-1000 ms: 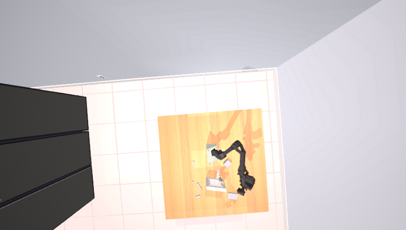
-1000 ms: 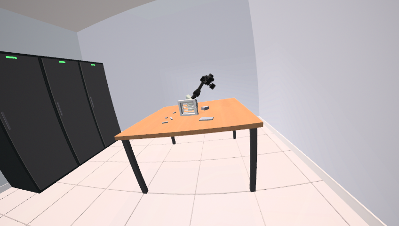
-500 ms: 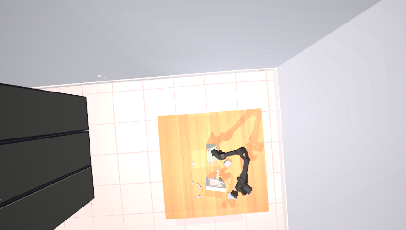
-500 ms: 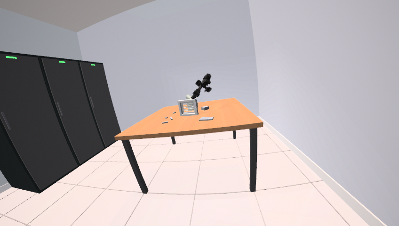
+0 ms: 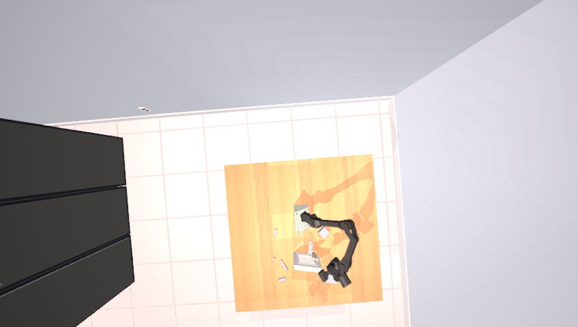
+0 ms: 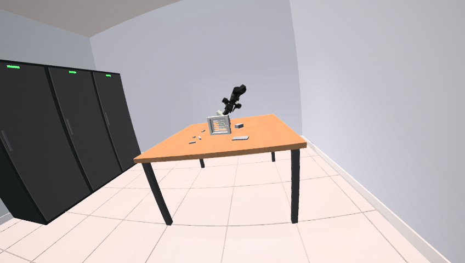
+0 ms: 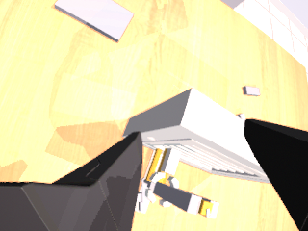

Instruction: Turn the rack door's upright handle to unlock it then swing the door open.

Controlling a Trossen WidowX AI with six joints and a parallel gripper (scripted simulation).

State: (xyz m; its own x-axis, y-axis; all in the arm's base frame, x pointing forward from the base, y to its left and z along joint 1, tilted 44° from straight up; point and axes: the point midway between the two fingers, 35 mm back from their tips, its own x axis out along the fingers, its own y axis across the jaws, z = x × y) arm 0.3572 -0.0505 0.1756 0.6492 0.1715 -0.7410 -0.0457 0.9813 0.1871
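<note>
The pale rack frame point(image 5: 307, 268) point(image 6: 214, 132) point(image 7: 221, 130) stands upright on the table. Its slatted door point(image 6: 219, 125) point(image 7: 217, 164) looks flush in the frame, though its edge is hard to make out. The handle point(image 7: 175, 193) stands out from the door's far side as the exterior camera sees it. It has a dark bar, pale rings and yellow parts; how far it is turned I cannot tell. My gripper point(image 6: 232, 104) point(image 7: 192, 133) is partly open with nothing between its fingers. It hangs above the rack, and the handle shows below the fingertips in the wrist view.
The arm's base stands on a pale plate point(image 5: 299, 227). A small box point(image 5: 323, 231) point(image 6: 239, 125) lies near the arm. A flat slab point(image 5: 332, 280) point(image 6: 240, 138) point(image 7: 98, 16) lies beside the rack. Several small blocks point(image 5: 283, 265) point(image 6: 192, 142) point(image 7: 251, 90) lie on its other side.
</note>
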